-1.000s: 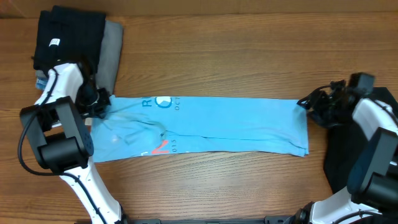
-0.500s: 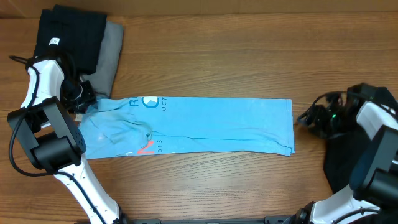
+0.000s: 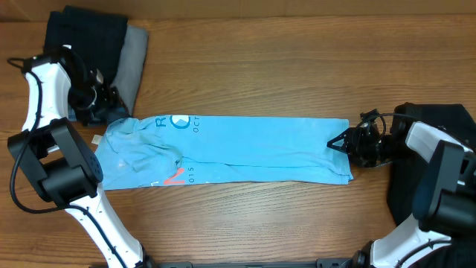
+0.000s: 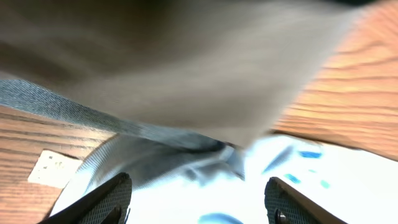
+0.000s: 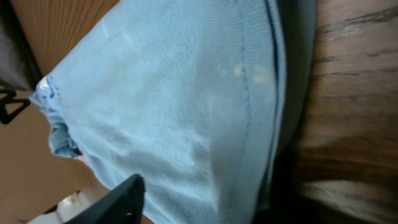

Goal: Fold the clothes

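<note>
Meanwhile, the sky-blue T-shirt (image 3: 260, 149) lies as a long flat strip across the table (image 3: 297, 67), bare wood along both long edges, left gripper (image 4: 198, 198) spread apart over its collar end, right gripper (image 3: 336, 144) at the right hem, possibly straddling it, though I cannot tell whether it is clamped.

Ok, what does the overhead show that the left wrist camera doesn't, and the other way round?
Overhead only: the right gripper at the blue T-shirt's right end, the black garment beneath that arm, the orange-red print. Left wrist only: the left gripper open with nothing between its fingers, and a blue-grey fabric edge under the grey cloth. Both: the shirt's left end, grey cloth, white tag, wooden table.
</note>
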Motion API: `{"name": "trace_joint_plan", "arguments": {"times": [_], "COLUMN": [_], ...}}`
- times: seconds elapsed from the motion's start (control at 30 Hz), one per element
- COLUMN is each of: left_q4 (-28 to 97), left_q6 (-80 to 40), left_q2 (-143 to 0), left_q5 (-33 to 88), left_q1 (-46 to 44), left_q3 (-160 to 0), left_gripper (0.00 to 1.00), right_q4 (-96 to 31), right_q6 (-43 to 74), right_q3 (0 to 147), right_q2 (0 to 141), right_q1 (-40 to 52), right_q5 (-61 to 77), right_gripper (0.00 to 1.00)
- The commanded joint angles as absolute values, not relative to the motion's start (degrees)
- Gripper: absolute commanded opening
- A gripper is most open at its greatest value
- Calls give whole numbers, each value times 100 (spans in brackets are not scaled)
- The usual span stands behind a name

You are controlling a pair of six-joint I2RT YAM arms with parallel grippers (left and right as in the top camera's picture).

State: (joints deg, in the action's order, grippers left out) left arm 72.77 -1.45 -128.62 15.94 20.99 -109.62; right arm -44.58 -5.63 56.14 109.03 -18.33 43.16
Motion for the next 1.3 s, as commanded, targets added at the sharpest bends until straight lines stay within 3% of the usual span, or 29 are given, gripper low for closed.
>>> {"name": "trace_joint_plan", "arguments": {"times": [0.0, 0.13, 0.27, 0.37, 0.67, 0.93, 1.27], "left_q4": [7535, 7887, 8184, 8462, 9306, 9682, 9682], "left_q6": [91, 180, 176, 176, 178, 307, 298], "left_q2": [-12919, -12919, -12919, -12919, -12864, -12687, -12652], "left_q5": [1911, 1909, 1914, 1914, 1911, 1907, 1916], "left_q1": [2062, 2062, 2058, 2060, 2060, 2060, 2058], "left_q3": [-11546, -12088, -12532, -12888, -13952, -14178, -14178], "left_gripper": [72, 72, 71, 70, 69, 69, 67], "right_q4": [-4491, -4495, -4532, -4587, -4821, -5758, -6447], "right_q6": [-622, -775, -770, -611, 338, 272, 349], "right_q3": [5282, 5336, 5402, 5577, 6274, 7255, 7690], "right_q2": [11625, 11622, 11552, 11404, 10713, 10121, 9489], "right_q1": [-1756, -1754, -1765, -1872, -2434, -2637, -1470], "right_q5": [3516, 3745, 3763, 3712, 2886, 2484, 2467], "right_gripper": [49, 39, 14, 4, 4, 4, 4]}}
